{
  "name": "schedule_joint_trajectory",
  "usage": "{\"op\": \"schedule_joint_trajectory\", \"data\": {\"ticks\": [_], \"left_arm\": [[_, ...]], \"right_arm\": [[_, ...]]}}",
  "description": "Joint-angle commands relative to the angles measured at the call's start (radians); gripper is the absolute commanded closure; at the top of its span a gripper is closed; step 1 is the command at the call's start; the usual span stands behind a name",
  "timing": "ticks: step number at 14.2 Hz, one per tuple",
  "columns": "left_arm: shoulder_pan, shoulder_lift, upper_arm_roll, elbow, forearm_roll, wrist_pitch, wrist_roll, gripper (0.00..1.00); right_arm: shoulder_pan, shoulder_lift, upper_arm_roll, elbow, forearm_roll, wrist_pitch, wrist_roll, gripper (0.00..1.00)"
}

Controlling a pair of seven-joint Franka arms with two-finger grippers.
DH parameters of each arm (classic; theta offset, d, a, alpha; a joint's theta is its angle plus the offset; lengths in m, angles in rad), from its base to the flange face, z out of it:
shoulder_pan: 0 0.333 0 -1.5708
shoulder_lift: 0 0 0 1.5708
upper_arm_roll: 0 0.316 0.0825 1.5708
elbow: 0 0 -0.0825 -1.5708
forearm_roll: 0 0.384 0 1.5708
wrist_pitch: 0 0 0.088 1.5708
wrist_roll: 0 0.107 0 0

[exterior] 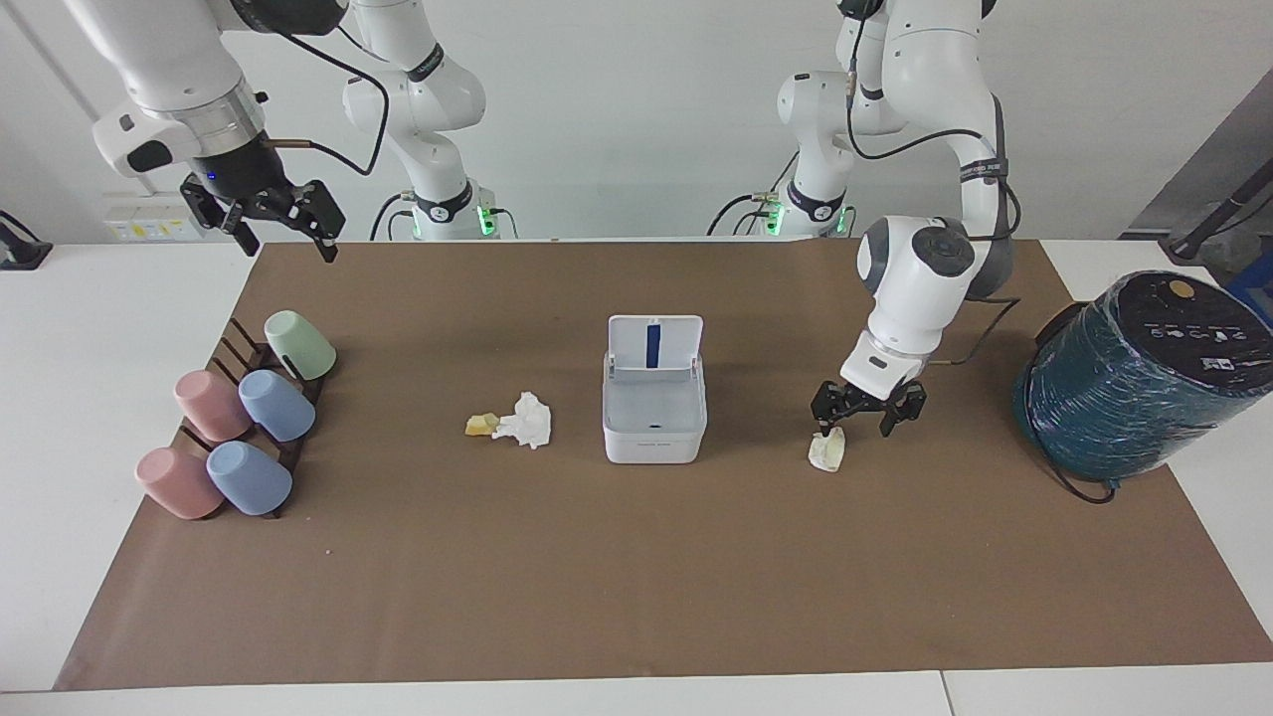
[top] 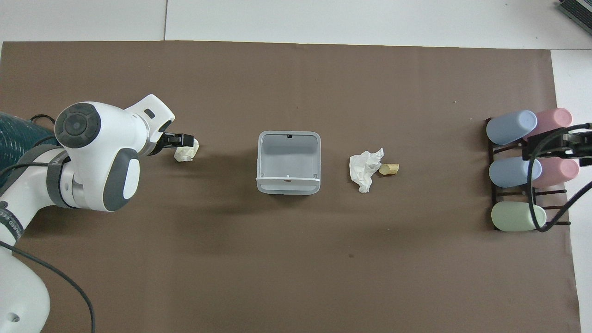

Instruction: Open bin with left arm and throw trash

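The white bin [exterior: 653, 436] stands mid-table with its lid [exterior: 654, 343] raised; in the overhead view the bin [top: 261, 162] shows nothing inside. A cream paper wad of trash [exterior: 827, 449] [top: 187, 153] lies beside it toward the left arm's end. My left gripper [exterior: 853, 426] [top: 179, 139] hangs open just above the mat, one fingertip [exterior: 821, 426] right over the wad, nothing held. A white tissue wad [exterior: 525, 420] [top: 364, 169] and a yellow scrap [exterior: 482, 425] [top: 389, 169] lie together beside the bin toward the right arm's end. My right gripper [exterior: 286, 239] waits open, high over the cup rack.
A dark rack with several pastel cups [exterior: 239, 428] [top: 513, 171] sits at the right arm's end. A big teal wrapped cylinder [exterior: 1144, 378] [top: 14, 138] lies at the left arm's end, close to my left arm's elbow. A brown mat [exterior: 636, 597] covers the table.
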Motion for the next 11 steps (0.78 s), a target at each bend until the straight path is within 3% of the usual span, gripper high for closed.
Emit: {"op": "schedule_joint_trajectory", "data": {"ticks": [1,3,4,5,6,8,11], "left_arm": [[0.008,0.029,-0.008,-0.057,0.023,0.124,0.006,0.0],[-0.001,0.034,-0.009,-0.06,0.023,0.137,0.005,0.0],[-0.004,0.034,-0.008,-0.06,0.023,0.137,0.008,0.07],[-0.004,0.034,-0.008,-0.06,0.023,0.134,0.029,0.55],[-0.007,0.034,-0.008,-0.06,0.023,0.134,0.066,0.96],[-0.008,0.034,-0.008,-0.053,0.023,0.123,0.072,1.0],[-0.006,0.032,-0.011,-0.045,0.023,0.124,0.074,1.0]], "right_arm": [[-0.005,-0.022,0.002,-0.019,0.022,-0.002,-0.028,0.0],[0.027,-0.024,0.016,-0.037,0.062,0.053,-0.092,0.0],[0.056,-0.031,0.016,-0.095,0.065,0.147,-0.112,0.0],[0.078,-0.039,0.016,-0.158,0.066,0.237,-0.098,0.0],[0.116,-0.037,0.016,-0.223,0.066,0.333,-0.077,0.0],[0.196,0.02,0.016,-0.304,0.066,0.494,-0.034,0.0],[0.256,0.18,0.016,-0.328,0.066,0.691,0.005,0.0]]}}
